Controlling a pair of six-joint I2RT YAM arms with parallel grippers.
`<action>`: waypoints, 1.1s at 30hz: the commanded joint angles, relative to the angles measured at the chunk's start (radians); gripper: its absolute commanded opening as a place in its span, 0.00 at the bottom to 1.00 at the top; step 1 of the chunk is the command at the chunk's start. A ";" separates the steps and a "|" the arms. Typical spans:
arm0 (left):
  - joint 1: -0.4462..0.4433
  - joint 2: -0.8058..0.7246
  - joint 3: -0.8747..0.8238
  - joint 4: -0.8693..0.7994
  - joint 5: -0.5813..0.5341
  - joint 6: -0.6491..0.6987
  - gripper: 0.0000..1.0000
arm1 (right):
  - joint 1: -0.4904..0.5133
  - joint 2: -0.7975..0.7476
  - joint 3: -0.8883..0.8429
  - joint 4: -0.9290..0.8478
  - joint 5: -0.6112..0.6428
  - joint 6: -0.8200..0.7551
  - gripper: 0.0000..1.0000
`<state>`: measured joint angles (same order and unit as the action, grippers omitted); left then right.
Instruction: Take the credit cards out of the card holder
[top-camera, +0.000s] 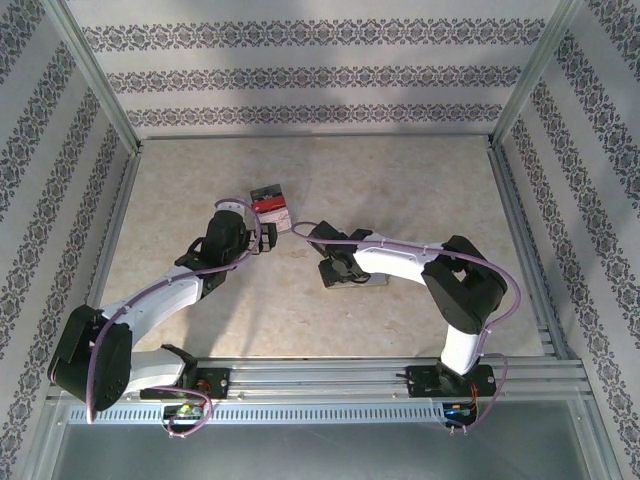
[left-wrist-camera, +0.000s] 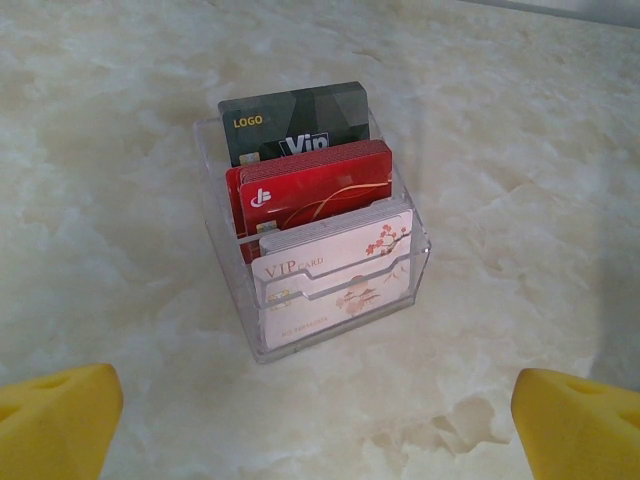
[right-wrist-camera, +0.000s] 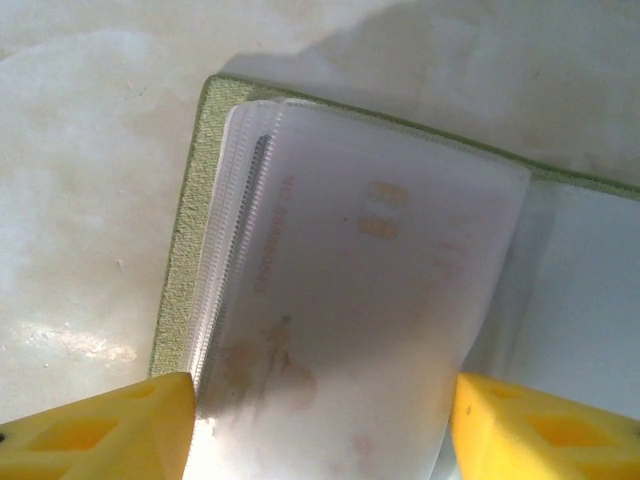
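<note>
Top external view places the pale marbled counter (top-camera: 420, 190) beneath both arms, the right arm largely covering the holder. Right wrist view resolves the green-covered card holder with frosted plastic sleeves (right-wrist-camera: 185, 220), open mid-counter, with a pale credit card (right-wrist-camera: 380, 260) sleeved inside. Right tool (right-wrist-camera: 320, 430) straddles the sleeves, jaws apart; grip undeterminable. Left tool (left-wrist-camera: 320, 430) gapes above a clear plastic box of cards (left-wrist-camera: 320, 240). Sleeves judged limp and slippery, card stiff and light: take its free edge.
</note>
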<state>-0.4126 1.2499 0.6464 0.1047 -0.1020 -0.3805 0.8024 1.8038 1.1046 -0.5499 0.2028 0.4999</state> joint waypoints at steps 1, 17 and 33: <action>-0.015 0.002 0.001 0.036 -0.007 -0.021 1.00 | -0.009 0.012 0.003 -0.012 0.031 0.009 0.60; -0.020 -0.015 0.020 0.027 0.018 -0.002 1.00 | -0.023 -0.055 -0.017 -0.030 0.129 0.025 0.57; -0.043 -0.011 0.049 0.006 0.030 0.028 1.00 | -0.096 -0.165 -0.107 -0.030 0.160 0.037 0.48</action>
<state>-0.4320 1.2495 0.6544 0.1047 -0.0822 -0.3782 0.7219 1.6722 1.0191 -0.5549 0.3298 0.5255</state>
